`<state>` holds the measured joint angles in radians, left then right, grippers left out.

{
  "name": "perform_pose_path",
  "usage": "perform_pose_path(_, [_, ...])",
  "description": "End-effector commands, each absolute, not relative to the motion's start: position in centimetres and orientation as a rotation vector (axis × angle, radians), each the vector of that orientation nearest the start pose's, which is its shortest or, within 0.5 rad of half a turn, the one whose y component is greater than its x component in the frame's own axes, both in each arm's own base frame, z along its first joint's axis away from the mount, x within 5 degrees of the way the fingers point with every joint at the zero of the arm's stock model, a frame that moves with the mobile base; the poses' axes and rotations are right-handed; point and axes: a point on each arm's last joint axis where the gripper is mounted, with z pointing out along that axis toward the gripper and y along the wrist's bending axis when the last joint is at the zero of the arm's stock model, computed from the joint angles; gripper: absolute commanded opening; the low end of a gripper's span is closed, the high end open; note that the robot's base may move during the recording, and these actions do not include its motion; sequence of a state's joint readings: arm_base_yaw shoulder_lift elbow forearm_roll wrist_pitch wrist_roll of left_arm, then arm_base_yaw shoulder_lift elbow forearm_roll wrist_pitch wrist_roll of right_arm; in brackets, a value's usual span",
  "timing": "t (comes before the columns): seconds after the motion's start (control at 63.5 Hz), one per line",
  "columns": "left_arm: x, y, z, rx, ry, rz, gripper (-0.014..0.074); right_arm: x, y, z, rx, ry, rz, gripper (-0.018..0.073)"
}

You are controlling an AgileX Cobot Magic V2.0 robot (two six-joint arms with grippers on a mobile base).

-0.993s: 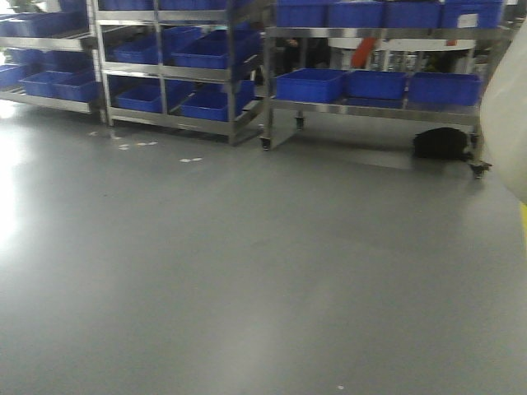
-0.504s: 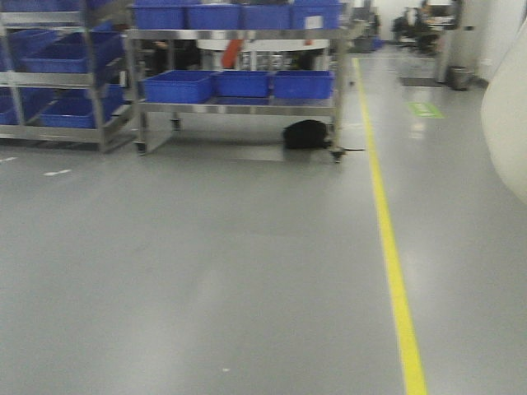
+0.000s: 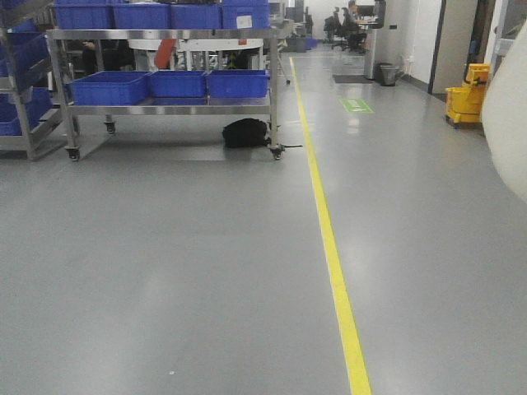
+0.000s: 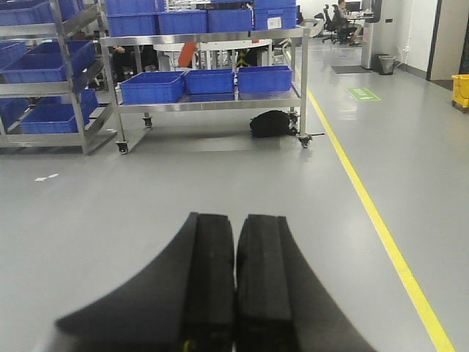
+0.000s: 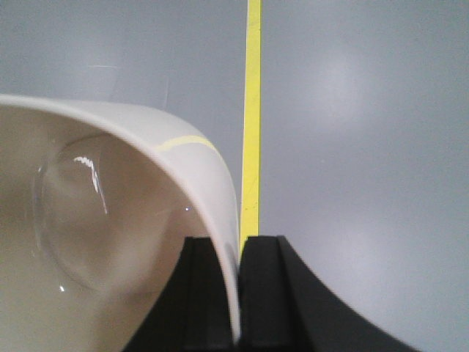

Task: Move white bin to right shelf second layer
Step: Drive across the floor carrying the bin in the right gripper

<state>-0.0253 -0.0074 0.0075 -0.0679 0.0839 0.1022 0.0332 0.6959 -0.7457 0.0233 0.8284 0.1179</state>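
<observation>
The white bin is a glossy cream tub at the right edge of the front view, held in the air. In the right wrist view its wall fills the left half. My right gripper is shut on the bin's rim, one finger inside and one outside the wall. My left gripper is shut and empty, held above bare grey floor. No shelf level with white roller tracks shows in any view.
A wheeled steel cart with blue crates stands at the back left, with a black bag under it. A yellow floor line runs ahead. A yellow mop bucket stands far right. A steel rack with blue crates stands left.
The front view has swung to the right: the racks and cart slid left in the frame, and the yellow line and corridor came into view. The bin stays at the right edge.
</observation>
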Motion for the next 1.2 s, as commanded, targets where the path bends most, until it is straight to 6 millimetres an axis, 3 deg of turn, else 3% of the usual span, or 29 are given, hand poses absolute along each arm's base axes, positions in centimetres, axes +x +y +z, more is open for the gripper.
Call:
perform_pose_path(0.0, [5.65, -0.17, 19.93, 0.041, 1.507, -0.003, 0.0085, 12.70, 0.48, 34.71, 0.111, 2.147, 0.113, 0.0048])
perform_pose_path(1.182, [5.65, -0.17, 19.93, 0.041, 1.507, -0.003, 0.0085, 12.70, 0.48, 34.71, 0.111, 2.147, 0.113, 0.0048])
